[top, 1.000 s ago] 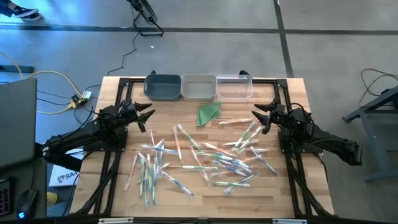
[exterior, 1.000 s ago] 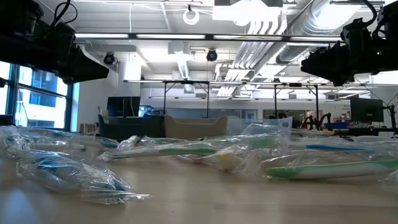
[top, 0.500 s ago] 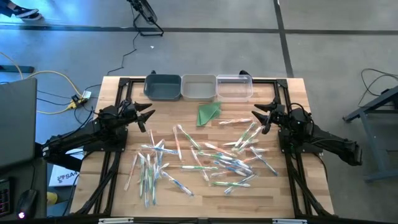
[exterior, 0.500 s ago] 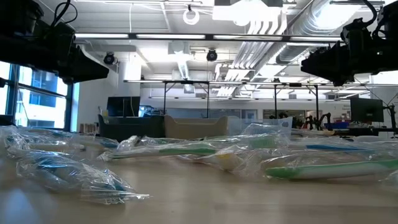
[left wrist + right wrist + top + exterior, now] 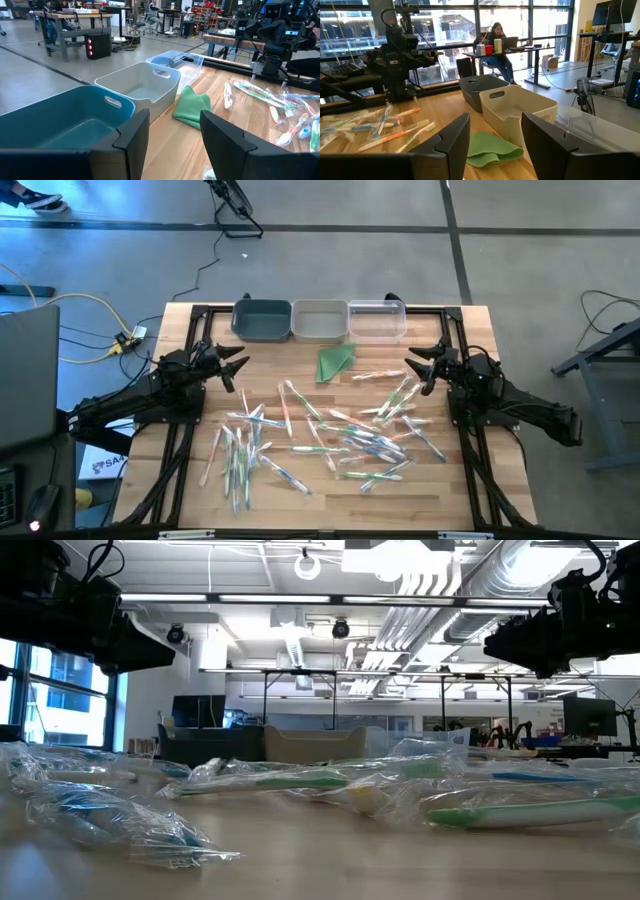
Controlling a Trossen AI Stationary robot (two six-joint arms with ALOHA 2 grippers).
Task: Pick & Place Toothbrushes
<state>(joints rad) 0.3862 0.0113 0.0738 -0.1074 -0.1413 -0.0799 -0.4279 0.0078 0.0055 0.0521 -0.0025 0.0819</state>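
Toothbrushes (image 5: 330, 435), wrapped in clear plastic, lie scattered flat over the middle and near part of my wooden table (image 5: 270, 500); a looser group sits toward my left side and a denser heap toward my right. Three bins stand in a row at the far edge, touching side by side: teal bin (image 5: 261, 319), grey bin (image 5: 319, 320), clear bin (image 5: 377, 319). A folded green cloth (image 5: 335, 362) lies just in front of the grey bin, apart from the brushes. My left gripper (image 5: 232, 366) hangs above the table's left edge, pointing inward, fingers spread with a clear gap, nothing between them. My right gripper (image 5: 417, 368) mirrors it at the right edge, fingers likewise parted, holding nothing. Neither touches a toothbrush. Beyond the table, a person (image 5: 497, 42) sits at a desk.
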